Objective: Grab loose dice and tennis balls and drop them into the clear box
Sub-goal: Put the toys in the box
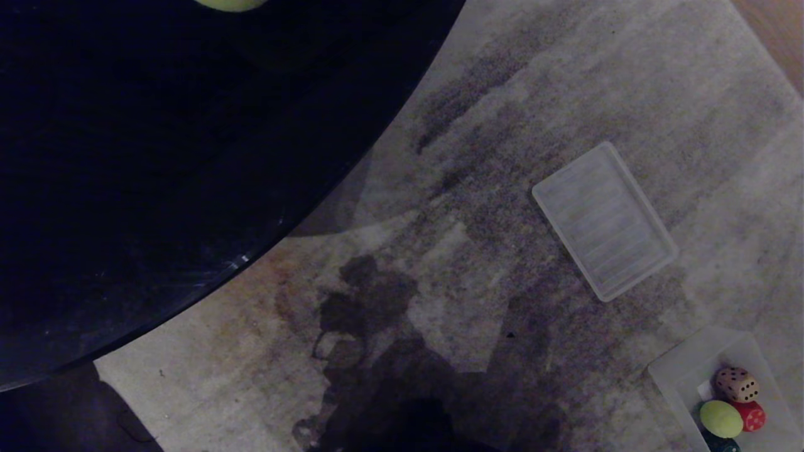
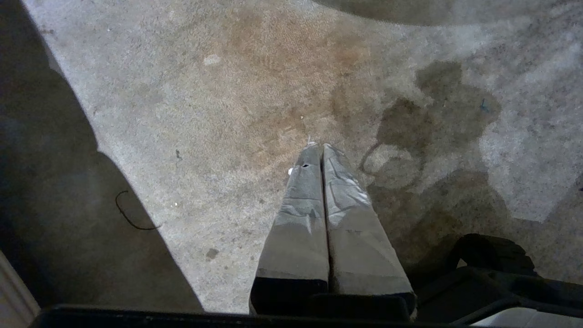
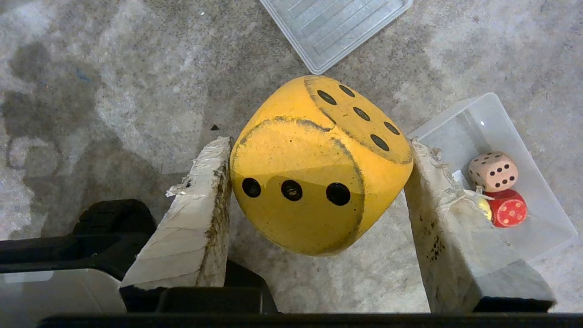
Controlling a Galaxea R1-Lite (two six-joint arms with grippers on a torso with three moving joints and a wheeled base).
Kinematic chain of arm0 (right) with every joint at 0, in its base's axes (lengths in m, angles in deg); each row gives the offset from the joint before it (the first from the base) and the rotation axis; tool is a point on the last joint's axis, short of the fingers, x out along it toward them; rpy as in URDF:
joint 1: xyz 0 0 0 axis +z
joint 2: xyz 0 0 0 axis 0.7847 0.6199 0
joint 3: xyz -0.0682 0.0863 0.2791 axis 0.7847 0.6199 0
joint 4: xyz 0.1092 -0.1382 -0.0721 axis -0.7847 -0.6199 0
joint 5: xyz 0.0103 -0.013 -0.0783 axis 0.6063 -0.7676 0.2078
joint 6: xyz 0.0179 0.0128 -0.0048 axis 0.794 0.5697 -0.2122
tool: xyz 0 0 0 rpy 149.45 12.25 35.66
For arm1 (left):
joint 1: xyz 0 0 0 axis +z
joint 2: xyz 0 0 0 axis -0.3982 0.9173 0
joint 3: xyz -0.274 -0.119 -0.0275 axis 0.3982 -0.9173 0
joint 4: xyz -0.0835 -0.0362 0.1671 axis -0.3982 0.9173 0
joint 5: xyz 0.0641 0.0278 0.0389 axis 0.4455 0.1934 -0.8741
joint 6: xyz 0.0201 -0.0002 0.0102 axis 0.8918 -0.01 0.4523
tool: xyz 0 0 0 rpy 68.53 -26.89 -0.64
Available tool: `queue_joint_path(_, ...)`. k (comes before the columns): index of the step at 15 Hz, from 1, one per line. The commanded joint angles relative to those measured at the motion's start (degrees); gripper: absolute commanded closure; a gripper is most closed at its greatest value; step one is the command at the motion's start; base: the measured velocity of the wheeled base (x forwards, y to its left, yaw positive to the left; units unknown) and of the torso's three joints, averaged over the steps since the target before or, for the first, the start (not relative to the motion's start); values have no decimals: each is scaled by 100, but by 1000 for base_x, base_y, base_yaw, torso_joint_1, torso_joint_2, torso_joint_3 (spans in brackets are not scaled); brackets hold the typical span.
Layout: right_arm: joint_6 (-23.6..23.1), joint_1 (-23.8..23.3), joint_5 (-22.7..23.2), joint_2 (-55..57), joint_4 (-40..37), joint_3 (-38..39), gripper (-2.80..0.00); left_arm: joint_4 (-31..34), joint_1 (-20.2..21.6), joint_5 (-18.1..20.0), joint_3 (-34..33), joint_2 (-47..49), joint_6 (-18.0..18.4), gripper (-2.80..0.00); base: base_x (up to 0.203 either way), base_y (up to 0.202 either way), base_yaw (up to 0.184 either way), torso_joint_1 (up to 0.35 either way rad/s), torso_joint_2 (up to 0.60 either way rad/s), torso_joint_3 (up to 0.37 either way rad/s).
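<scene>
My right gripper (image 3: 319, 143) is shut on a yellow die (image 3: 314, 168) with dark pips and holds it above the carpet, a little to one side of the clear box (image 3: 542, 228). In the box (image 1: 684, 361) lie a tan die (image 1: 736, 383), a red die (image 1: 750, 415), a tennis ball (image 1: 720, 419) and a dark green die (image 1: 722, 444). Another tennis ball (image 1: 229, 3) sits on the black round table (image 1: 157, 176) at the far edge of the head view. My left gripper (image 2: 321, 146) is shut on nothing over bare carpet. Neither arm shows in the head view.
A flat ribbed translucent lid (image 1: 603, 220) lies on the grey stained carpet (image 1: 440, 282) beyond the box. The black table fills the left of the head view. A strip of wooden floor (image 1: 782, 31) shows at the far right corner.
</scene>
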Motion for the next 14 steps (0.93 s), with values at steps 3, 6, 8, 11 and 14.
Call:
queue_joint_path(3, 1, 4, 0, 18, 1, 9, 0, -3, 0, -8, -9, 6, -8, 0, 0, 0, 0, 0, 0, 0)
queue_joint_path(6, 1, -3, 0, 18, 1, 9, 0, -3, 0, -4, -9, 6, -8, 0, 0, 0, 0, 0, 0, 0)
queue_joint_path(8, 1, 4, 0, 18, 1, 9, 0, -3, 0, -8, -9, 6, -17, 0, 0, 0, 0, 0, 0, 0)
queue_joint_path(11, 1, 4, 0, 18, 1, 9, 0, -3, 0, -4, -9, 6, -26, 0, 0, 0, 0, 1, 1, 12)
queue_joint_path(14, 1, 4, 0, 18, 1, 9, 0, -3, 0, -4, -9, 6, -26, 0, 0, 0, 0, 2, 6, 154)
